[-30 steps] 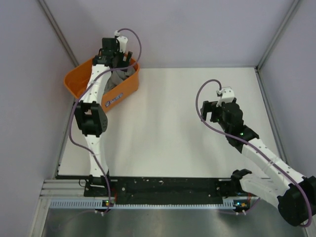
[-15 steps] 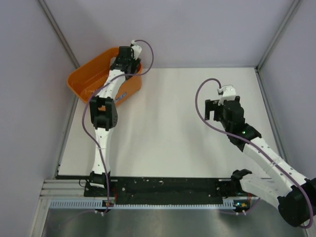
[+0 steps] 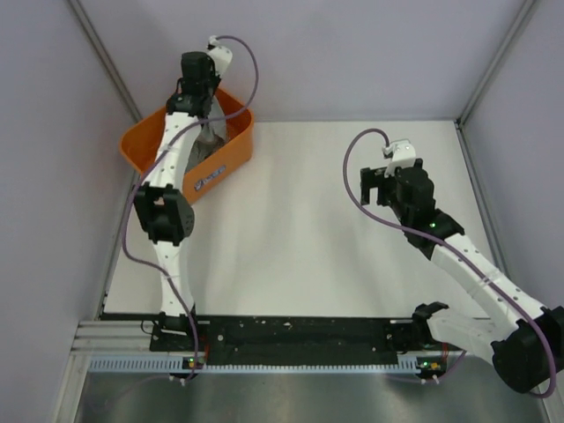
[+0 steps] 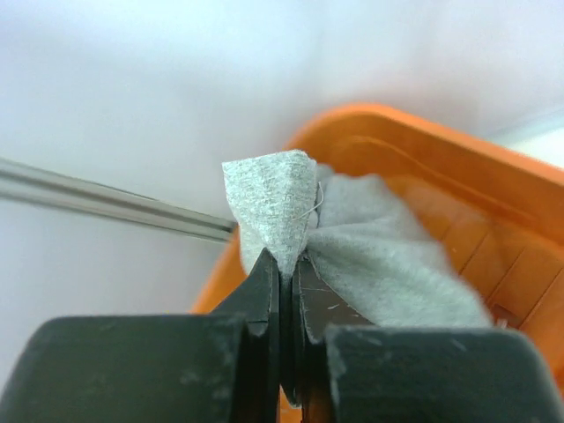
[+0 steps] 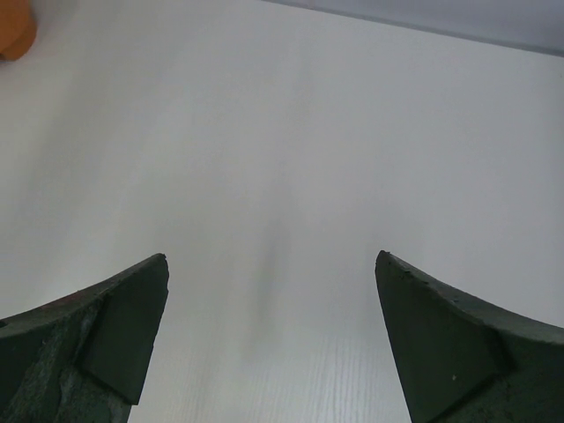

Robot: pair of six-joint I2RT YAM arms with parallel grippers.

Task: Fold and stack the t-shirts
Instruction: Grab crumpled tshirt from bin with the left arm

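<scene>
The grey t-shirt (image 4: 388,256) lies bunched inside the orange basket (image 4: 458,167) at the table's far left. My left gripper (image 4: 286,264) is shut on a pinched fold of its fabric, which sticks up in a peak above the fingertips. From above, the left arm reaches over the basket (image 3: 141,145), and only a small patch of the t-shirt (image 3: 211,139) shows beside the arm. My right gripper (image 5: 269,291) is open and holds nothing, hovering over bare table; in the top view the right gripper (image 3: 374,189) is right of the table's centre.
The basket sits against the left wall, close to the aluminium frame post (image 3: 106,62). The white table (image 3: 308,238) stretches between the two arms. A corner of the basket (image 5: 13,31) shows at the right wrist view's top left.
The left gripper has gone from open to shut on the t-shirt fabric, and its wrist has swung back over the basket's far side. The right arm has shifted slightly.
</scene>
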